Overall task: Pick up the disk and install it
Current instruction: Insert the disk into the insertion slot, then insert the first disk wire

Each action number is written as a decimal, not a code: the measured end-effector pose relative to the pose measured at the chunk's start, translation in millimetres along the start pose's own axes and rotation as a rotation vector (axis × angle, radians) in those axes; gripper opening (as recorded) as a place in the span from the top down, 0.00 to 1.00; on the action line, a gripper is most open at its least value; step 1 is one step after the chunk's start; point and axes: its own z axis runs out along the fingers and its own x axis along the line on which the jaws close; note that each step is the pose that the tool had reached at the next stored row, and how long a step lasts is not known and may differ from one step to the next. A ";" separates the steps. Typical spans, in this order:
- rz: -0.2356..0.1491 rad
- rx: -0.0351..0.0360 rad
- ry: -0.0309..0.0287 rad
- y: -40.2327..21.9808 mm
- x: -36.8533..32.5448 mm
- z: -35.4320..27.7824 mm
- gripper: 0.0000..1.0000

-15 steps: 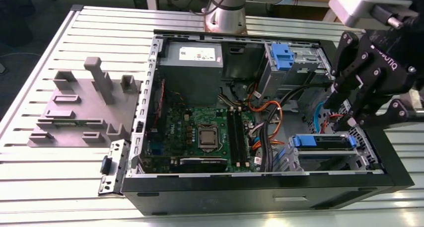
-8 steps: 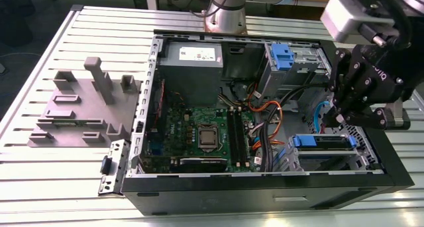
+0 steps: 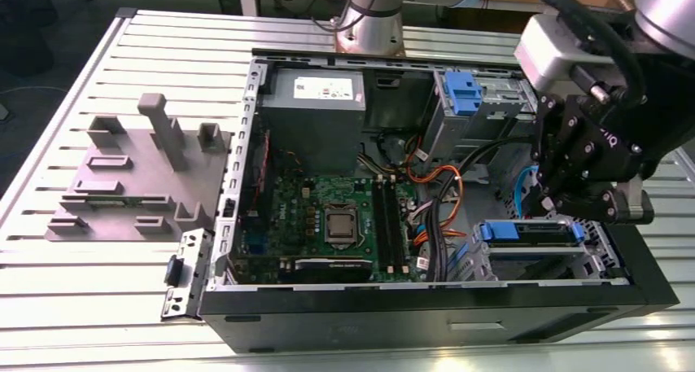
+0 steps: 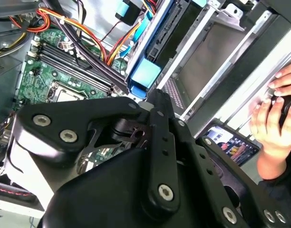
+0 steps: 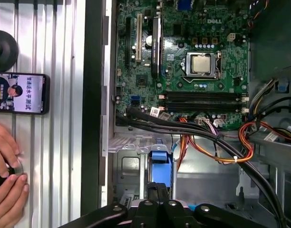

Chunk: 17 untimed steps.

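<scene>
Gripper (image 3: 570,213), fingers closed together on nothing, pointing down into open computer case (image 3: 434,311) just above disk (image 3: 529,232) seated in drive bay (image 3: 604,262).

one disk (image 3: 529,233), one motherboard (image 3: 325,217), one phone (image 5: 22,93)

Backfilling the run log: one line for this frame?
step: install | gripper: over disk, jaws shut, contact unclear | disk: sitting in drive bay | case: open
</scene>
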 end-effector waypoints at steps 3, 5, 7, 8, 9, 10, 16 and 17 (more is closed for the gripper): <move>0.000 0.0001 -0.0002 -0.1 -0.1 5.6 0.89; 0.000 0.0000 -0.0001 -0.1 -0.2 9.1 0.89; 0.000 0.0001 -0.0001 -0.2 -0.3 12.7 0.89; 0.000 0.0002 0.0000 -0.2 -0.4 13.5 0.89; 0.000 0.0002 0.0001 -0.2 -0.4 13.7 0.89; 0.000 0.0002 0.0003 -0.2 -0.4 13.7 0.89; 0.000 0.0002 -0.0001 -0.2 -0.5 17.2 0.89; 0.000 0.0002 -0.0001 -0.2 -0.5 17.2 0.89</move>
